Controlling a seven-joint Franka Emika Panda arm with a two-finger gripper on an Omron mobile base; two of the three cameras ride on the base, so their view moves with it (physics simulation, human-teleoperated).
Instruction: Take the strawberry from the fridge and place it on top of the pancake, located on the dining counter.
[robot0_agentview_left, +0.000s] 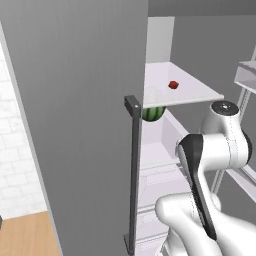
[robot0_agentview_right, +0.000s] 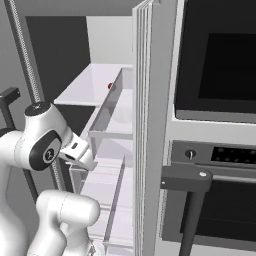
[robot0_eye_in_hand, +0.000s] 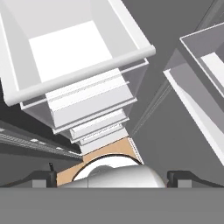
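Now the pincer (robot0_eye_in_hand: 112, 177) stands wide apart, holding nothing, pointing down at the fridge (robot0_agentview_left: 75, 125) drawers. Higher up, the strawberry (robot0_agentview_left: 173, 84) lies on a white shelf (robot0_agentview_left: 200, 92); probably light, soft, easily bruised, so take it gently around the middle

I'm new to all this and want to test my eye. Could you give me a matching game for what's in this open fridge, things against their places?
Things:
1. strawberry
2. watermelon
3. door handle
4. oven

Places:
A. under the white shelf
B. right of the fridge
C. on top of the white shelf
D. on the open grey door's edge

Pairs: 1-C, 2-A, 3-D, 4-B
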